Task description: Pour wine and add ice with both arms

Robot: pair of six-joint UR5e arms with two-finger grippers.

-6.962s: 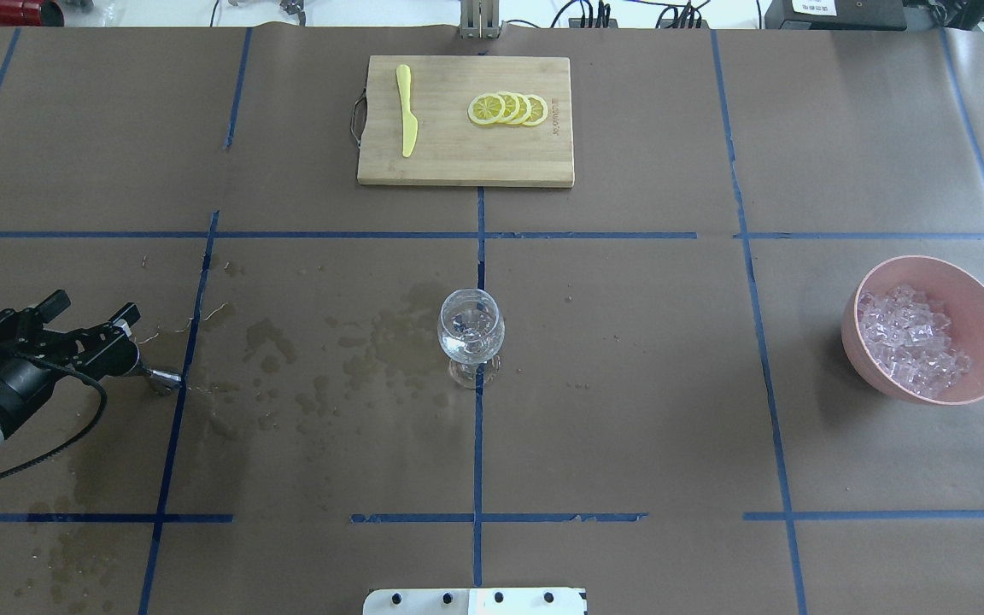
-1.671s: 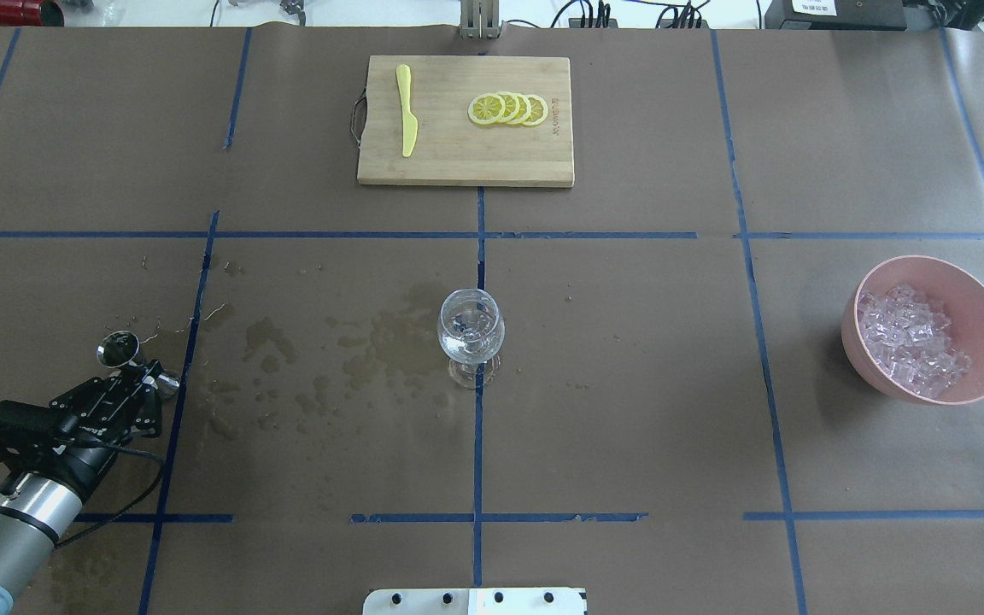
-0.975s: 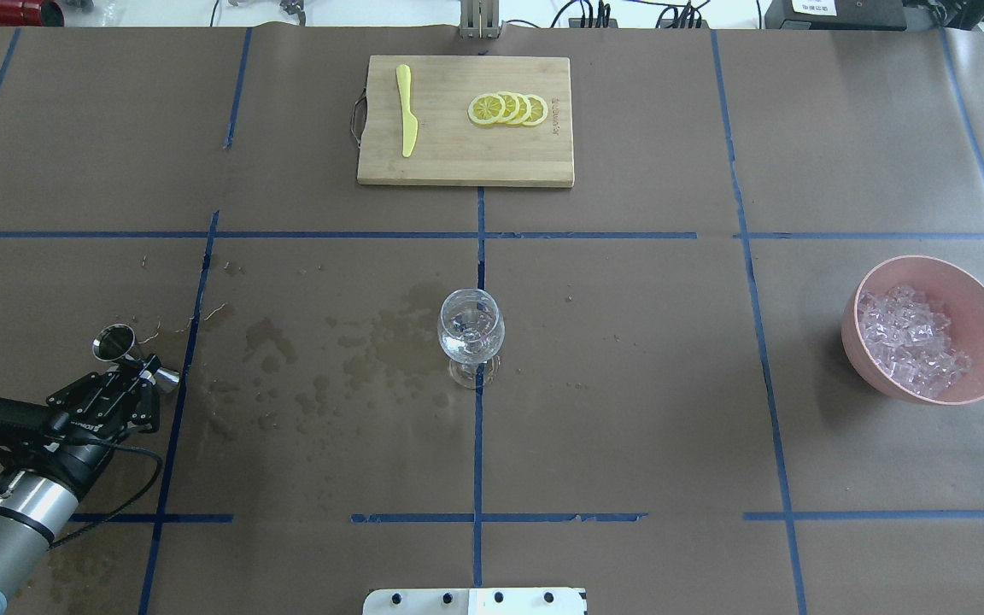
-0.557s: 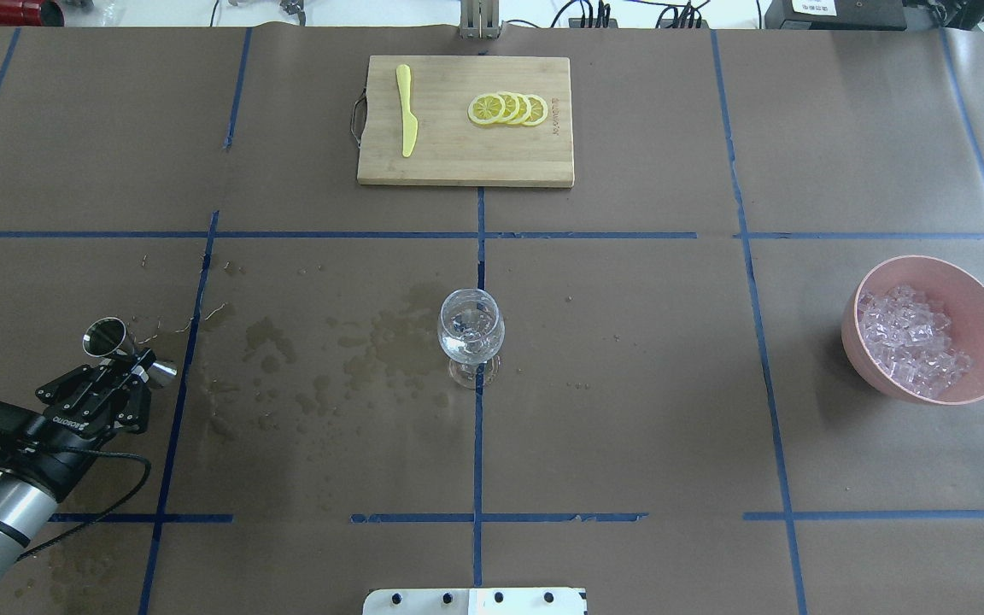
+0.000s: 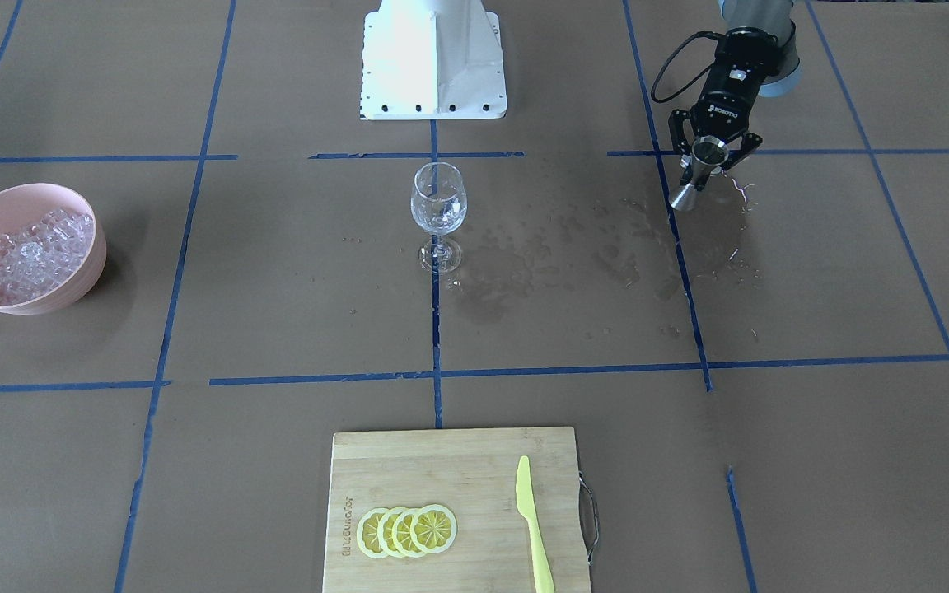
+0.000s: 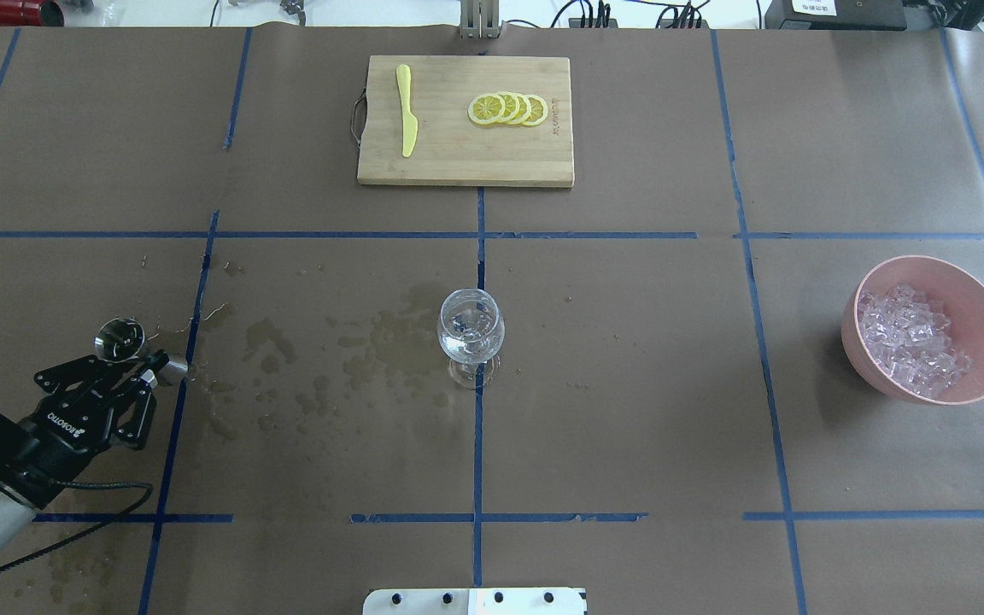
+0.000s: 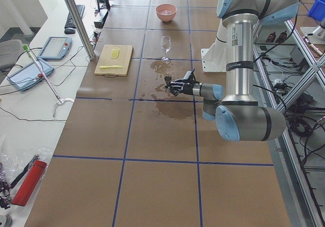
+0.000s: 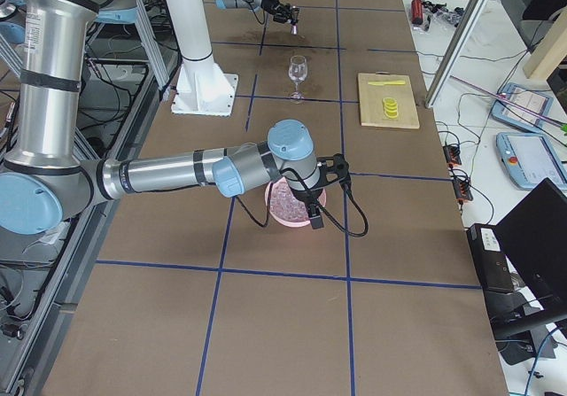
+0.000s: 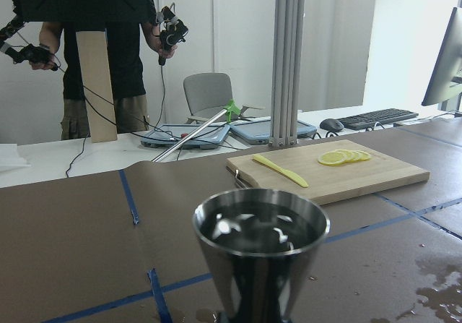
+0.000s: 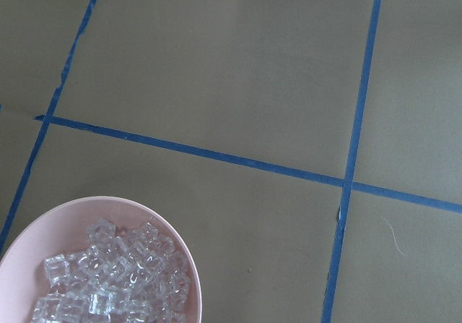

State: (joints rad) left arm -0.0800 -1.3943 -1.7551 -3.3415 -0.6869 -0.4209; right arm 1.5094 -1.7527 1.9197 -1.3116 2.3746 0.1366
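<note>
The left gripper (image 6: pixel 147 369) sat at the table's left side, its jaws drawn in narrow on the waist of a steel jigger (image 6: pixel 120 340) that stood upright, foot well above the brown paper. Its wrist camera showed the jigger's shiny cup close up; whether liquid lay inside could not be told. The wine (image 5: pixel 438 218) was a little clear liquid low in the wine glass (image 6: pixel 471 329) at the table's centre, with wet patches (image 6: pixel 389 333) spread between glass and jigger. The ice (image 6: pixel 910 342) was heaped in a pink bowl (image 6: pixel 983 316) far to the right. The right gripper (image 8: pixel 310 205) showed only in the right side view, overlapping the bowl, its jaws open. On the far cutting board (image 6: pixel 458 158) lay lemon slices (image 6: pixel 509 109) and a yellow knife (image 6: pixel 407 111).
</note>
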